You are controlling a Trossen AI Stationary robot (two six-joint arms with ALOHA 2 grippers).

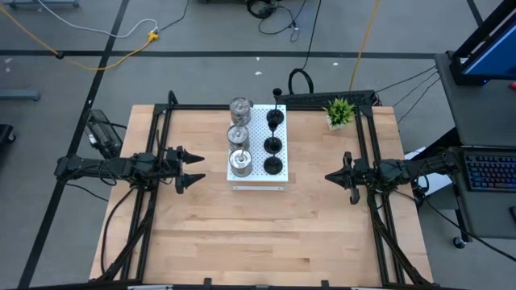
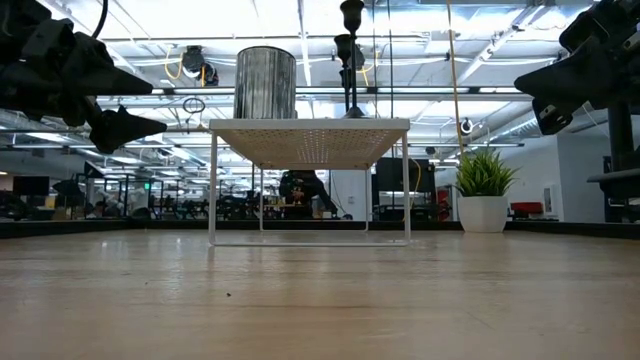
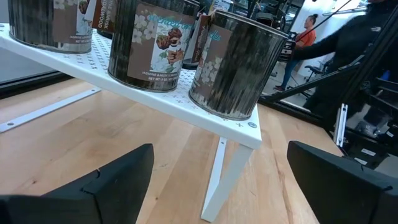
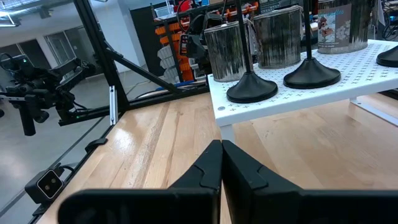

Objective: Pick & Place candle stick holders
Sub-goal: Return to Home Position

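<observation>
starting at the near side of the white shelf (image 1: 256, 182), the wooden table (image 1: 258, 242) runs as light planks up to the shelf's thin legs (image 2: 213, 190). the shelf top is a perforated board, raised over the table.

level with the front row of the shelf, both arms hang above the table, 1 on each side of the shelf. the left gripper (image 1: 201, 167) is to the left of the shelf, near it but apart from it, and points at it. its jaws are spread wide. in the left wrist view the front left corner of the shelf shows between the 2 dark fingers (image 3: 99, 186). the right gripper (image 1: 328, 176) is to the right of the shelf, a little farther from it, and also points at it. its jaws are pressed together, tip to tip.

on top of the shelf stand 3 candle stick holders (image 1: 239, 134) and 3 tins, in 2 columns from front to back. the 3 silver tins (image 1: 239, 162) fill the left column. they are shiny tins with a brown flowered label. the 3 black holders (image 1: 273, 166) fill the right column, each upright, with a round base and a thin stem.

behind the shelf and to its right, near the far edge of the table, a small green plant (image 1: 339, 111) stands in a white pot. far beyond the shelf, in the room, a person (image 3: 308, 34) in an orange top is seen.
</observation>
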